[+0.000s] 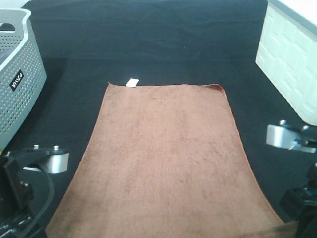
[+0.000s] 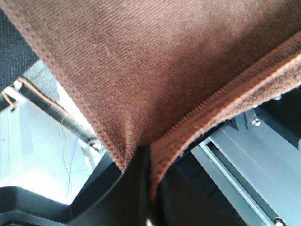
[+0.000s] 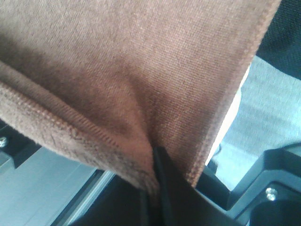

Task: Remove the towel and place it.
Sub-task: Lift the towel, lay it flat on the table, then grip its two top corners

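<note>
On the black worktop (image 1: 148,39) the towel (image 1: 163,158) lies flat, centre to near edge. The left end effector (image 2: 143,157) and right end effector (image 3: 157,162) each pinch a near corner; soft, limp, likely to sag.

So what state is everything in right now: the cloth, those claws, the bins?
towel: spread flat on the black table, both near corners pinched.
white tag: lying flat at the towel's far edge.
left gripper: shut on a towel corner.
right gripper: shut on the other corner.
grey basket: upright, clear of the towel.
white box: upright, partly out of frame.
</note>
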You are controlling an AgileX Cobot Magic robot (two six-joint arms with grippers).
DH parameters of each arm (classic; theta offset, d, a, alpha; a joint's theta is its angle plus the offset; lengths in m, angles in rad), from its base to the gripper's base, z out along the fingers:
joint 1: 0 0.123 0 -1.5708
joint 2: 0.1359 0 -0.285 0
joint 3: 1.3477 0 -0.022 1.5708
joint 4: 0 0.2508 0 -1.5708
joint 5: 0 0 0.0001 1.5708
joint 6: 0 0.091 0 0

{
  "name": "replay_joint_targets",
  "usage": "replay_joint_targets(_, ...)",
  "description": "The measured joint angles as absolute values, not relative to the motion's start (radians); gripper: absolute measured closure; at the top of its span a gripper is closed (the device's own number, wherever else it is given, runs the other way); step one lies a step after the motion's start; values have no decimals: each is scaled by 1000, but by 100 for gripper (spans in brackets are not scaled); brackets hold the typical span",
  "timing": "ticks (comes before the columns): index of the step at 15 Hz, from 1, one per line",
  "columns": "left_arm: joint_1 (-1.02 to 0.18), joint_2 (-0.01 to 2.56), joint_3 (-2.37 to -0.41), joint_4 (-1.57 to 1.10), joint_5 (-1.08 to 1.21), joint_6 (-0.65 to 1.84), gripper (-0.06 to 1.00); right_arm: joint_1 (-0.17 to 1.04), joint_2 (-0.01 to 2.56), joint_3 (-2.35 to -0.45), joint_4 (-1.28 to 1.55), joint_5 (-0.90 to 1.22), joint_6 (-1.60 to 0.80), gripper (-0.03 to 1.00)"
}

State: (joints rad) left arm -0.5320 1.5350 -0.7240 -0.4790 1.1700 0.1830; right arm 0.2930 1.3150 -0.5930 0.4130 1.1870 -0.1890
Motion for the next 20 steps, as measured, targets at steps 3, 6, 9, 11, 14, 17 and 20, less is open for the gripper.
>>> replay_joint_targets(3, -532, 1566, -724, -498, 1170, 183, 94, 289, 1428, -593, 410, 1166, -237, 97)
replay_joint_targets(6, -532, 1615, -733, -494, 1170, 186, 94, 289, 1478, -593, 451, 1126, -274, 97)
replay_joint_targets(9, -577, 1665, -790, -507, 1157, 186, 94, 286, 1483, -593, 479, 1110, -297, 97)
replay_joint_targets(11, -604, 1676, -805, -516, 1146, 186, 94, 286, 1483, -593, 480, 1110, -300, 97)
replay_joint_targets(14, -646, 1708, -819, -546, 1126, 186, 94, 285, 1483, -593, 481, 1110, -303, 97)
replay_joint_targets(17, -650, 1716, -822, -568, 1115, 186, 93, 285, 1483, -593, 512, 1111, -304, 92)
replay_joint_targets(20, -694, 1716, -824, -580, 1104, 186, 70, 285, 1483, -593, 533, 1113, -304, 68)
